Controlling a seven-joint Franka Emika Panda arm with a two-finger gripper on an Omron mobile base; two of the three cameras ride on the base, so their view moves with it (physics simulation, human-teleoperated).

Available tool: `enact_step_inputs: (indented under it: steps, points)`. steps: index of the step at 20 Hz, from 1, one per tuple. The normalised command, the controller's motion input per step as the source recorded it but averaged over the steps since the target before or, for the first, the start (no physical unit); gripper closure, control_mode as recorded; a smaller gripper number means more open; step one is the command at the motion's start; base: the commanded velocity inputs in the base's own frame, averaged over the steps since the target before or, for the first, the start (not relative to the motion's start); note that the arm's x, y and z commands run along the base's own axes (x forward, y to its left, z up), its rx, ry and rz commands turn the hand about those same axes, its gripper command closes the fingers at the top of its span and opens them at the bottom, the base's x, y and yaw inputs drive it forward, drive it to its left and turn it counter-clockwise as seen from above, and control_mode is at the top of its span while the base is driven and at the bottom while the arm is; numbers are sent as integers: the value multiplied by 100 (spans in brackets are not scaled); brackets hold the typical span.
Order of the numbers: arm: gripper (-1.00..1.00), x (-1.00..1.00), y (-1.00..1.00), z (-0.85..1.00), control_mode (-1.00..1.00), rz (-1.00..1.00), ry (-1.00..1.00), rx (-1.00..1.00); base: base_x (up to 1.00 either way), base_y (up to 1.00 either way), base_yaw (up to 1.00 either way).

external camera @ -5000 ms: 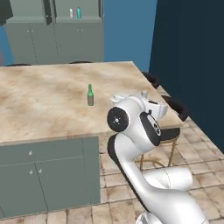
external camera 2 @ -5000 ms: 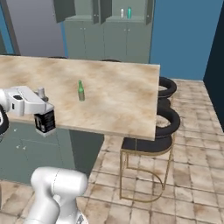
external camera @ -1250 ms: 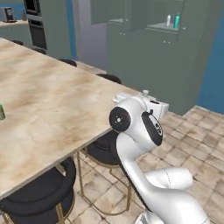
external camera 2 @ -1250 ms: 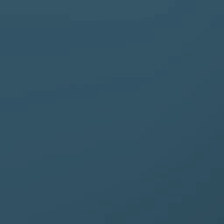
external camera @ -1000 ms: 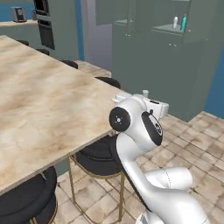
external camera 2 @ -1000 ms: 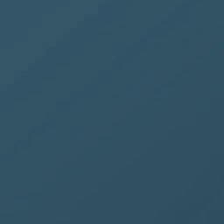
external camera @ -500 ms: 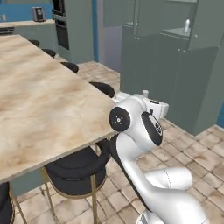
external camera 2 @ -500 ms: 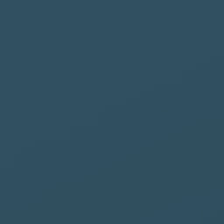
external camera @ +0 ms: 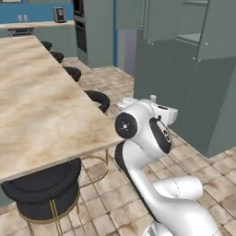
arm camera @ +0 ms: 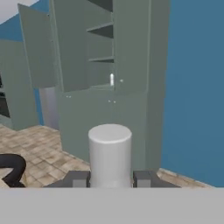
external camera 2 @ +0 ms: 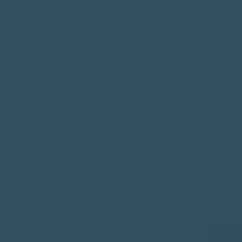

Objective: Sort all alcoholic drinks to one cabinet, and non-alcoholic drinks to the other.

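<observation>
Now the tool (arm camera: 111, 178) is clamped on a bottle's grey-white cap (arm camera: 110, 153), held upright between its fingers (arm camera: 78, 178) and facing the cabinet (arm camera: 100, 57), whose doors stand open. A small white bottle (arm camera: 112, 79) stands on its lower shelf. The bench (external camera: 37, 106) lies left of the arm, stools (external camera: 44, 186) beside it.

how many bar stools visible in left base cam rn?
5, lined along the counter's near edge: nearest stool under the corner, second by the arm, third, fourth, farthest near the back. More may be hidden behind the counter.
</observation>
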Motion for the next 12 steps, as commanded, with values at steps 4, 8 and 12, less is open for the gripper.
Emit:
enact_step_inputs:
  steps: [4,8,12]
  points:
    - [100,0,0,0,100,0,0,0,43,-71,28]
    - [100,0,0,0,100,0,0,0,52,-63,27]
    - [100,0,0,0,100,0,0,0,60,-54,25]
